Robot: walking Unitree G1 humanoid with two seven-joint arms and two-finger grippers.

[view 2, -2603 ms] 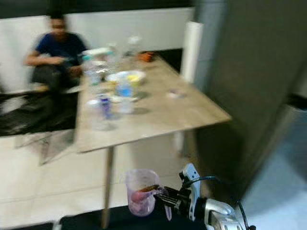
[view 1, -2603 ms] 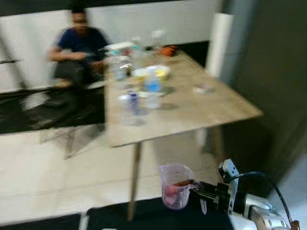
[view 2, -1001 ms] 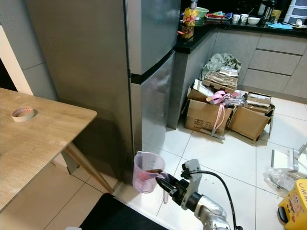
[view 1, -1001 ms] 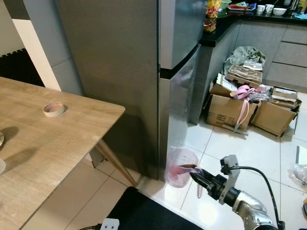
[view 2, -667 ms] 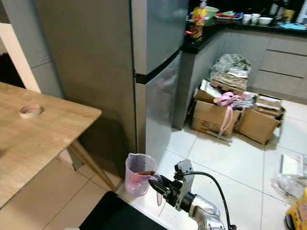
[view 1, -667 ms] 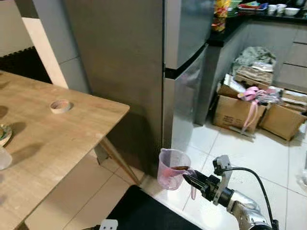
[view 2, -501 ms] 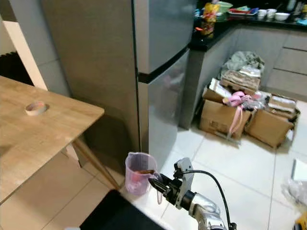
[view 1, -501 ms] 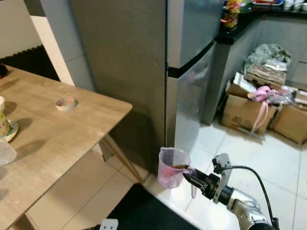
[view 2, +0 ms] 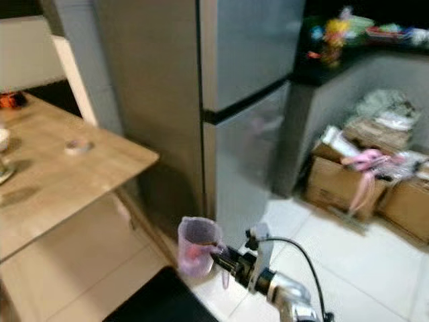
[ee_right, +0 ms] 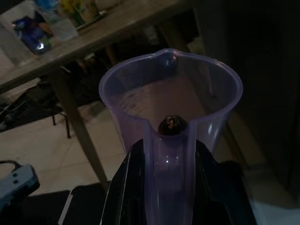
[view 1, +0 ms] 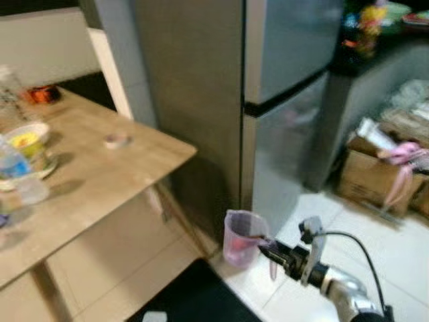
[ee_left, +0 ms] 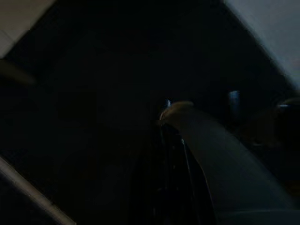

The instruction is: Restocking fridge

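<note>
Jug [view 1: 242,239] handle in right pincer [view 1: 267,250]

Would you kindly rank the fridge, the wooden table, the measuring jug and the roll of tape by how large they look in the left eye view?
1. fridge
2. wooden table
3. measuring jug, held away from the camera by the right gripper, so it looks small
4. roll of tape

Your head views are motion-blurred: the countertop items [view 1: 365,20] at one o'clock stay unreadable. The table [view 1: 87,181] is cut off at nine o'clock. Your left wrist view is nearly black.
</note>
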